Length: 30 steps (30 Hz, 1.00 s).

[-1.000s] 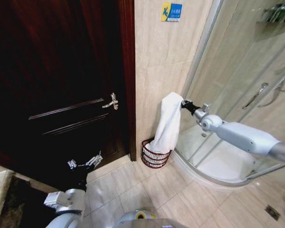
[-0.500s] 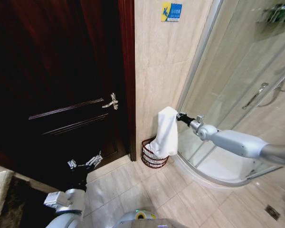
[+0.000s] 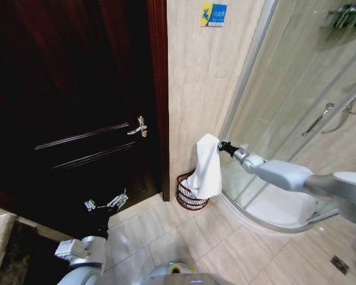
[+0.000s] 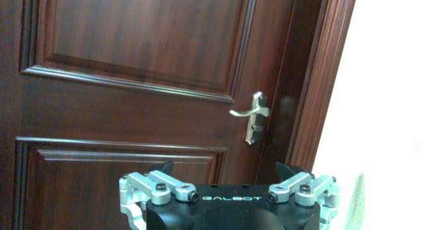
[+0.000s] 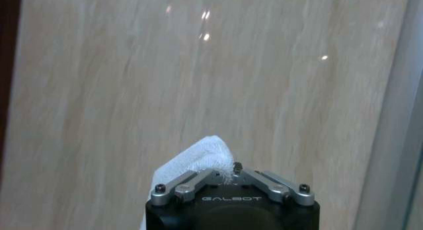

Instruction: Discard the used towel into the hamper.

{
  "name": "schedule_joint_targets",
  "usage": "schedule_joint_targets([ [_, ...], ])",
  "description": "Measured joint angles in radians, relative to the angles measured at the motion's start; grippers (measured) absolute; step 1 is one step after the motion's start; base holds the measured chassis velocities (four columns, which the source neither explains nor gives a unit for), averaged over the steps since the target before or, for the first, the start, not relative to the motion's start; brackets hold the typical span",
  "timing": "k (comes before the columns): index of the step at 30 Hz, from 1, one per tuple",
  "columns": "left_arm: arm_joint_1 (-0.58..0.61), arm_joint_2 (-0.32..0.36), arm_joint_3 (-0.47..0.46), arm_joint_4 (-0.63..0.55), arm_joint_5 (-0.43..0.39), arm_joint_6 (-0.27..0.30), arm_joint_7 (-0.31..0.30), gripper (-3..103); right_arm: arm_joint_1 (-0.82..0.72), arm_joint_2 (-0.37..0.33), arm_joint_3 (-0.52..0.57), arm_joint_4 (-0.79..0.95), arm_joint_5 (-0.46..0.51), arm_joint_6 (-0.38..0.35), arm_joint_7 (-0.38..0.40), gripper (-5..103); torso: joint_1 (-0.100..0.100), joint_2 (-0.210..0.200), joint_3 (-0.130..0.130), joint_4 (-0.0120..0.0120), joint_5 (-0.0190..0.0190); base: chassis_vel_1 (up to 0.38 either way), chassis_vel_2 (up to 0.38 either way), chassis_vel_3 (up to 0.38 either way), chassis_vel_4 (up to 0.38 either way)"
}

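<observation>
Right gripper: my fingers were clamped on the top corner of the towel.
Towel: hung over the hamper, its lower end inside the rim.
Done: carried there.
Left: let go.
Left gripper: parked low by the door, fingers apart.

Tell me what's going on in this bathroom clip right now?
The right gripper is shut on the top of a white towel and holds it out beside the tiled wall, above the hamper, which stands on the floor between the dark door and the shower enclosure. The towel hangs down, and its lower end is at the hamper's rim, apparently inside it. The towel has not been let go. The left gripper is open and parked low, facing the door.
</observation>
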Motion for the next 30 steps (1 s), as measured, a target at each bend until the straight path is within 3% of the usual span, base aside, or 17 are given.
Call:
schedule_joint_targets([
  [7,0.0,0.0,0.0,0.0,0.0,0.0,0.0,100,-0.002,0.015,0.081,0.052,0.017,0.012,0.04,2,0.0,0.0,0.0,-0.0003,0.0004,0.0,0.0,0.0,0.0],
  [13,0.0,0.0,0.0,0.0,0.0,0.0,0.0,100,-0.005,0.015,0.1,0.021,0.005,0.034,0.007,2,0.0,0.0,0.0,-0.0005,0.0004,0.0,0.0,0.0,0.0],
  [17,0.0,0.0,0.0,0.0,0.0,0.0,0.0,100,-0.007,-0.02,0.123,-0.017,-0.016,0.047,-0.026,2,0.0,0.0,0.0,-0.0005,0.0005,0.0,0.0,0.0,0.0],
  [23,0.0,0.0,0.0,0.0,0.0,0.0,0.0,100,-0.009,-0.109,0.149,-0.071,-0.059,0.057,0.0,2,0.0,0.0,0.0,0.0001,0.0,0.0,0.0,0.0,0.0],
  [30,0.0,0.0,0.0,0.0,0.0,0.0,0.0,100,-0.009,-0.144,0.149,-0.082,-0.062,0.06,0.012,2,0.0,0.0,0.0,-0.0004,0.0002,0.0,0.0,0.0,0.0],
])
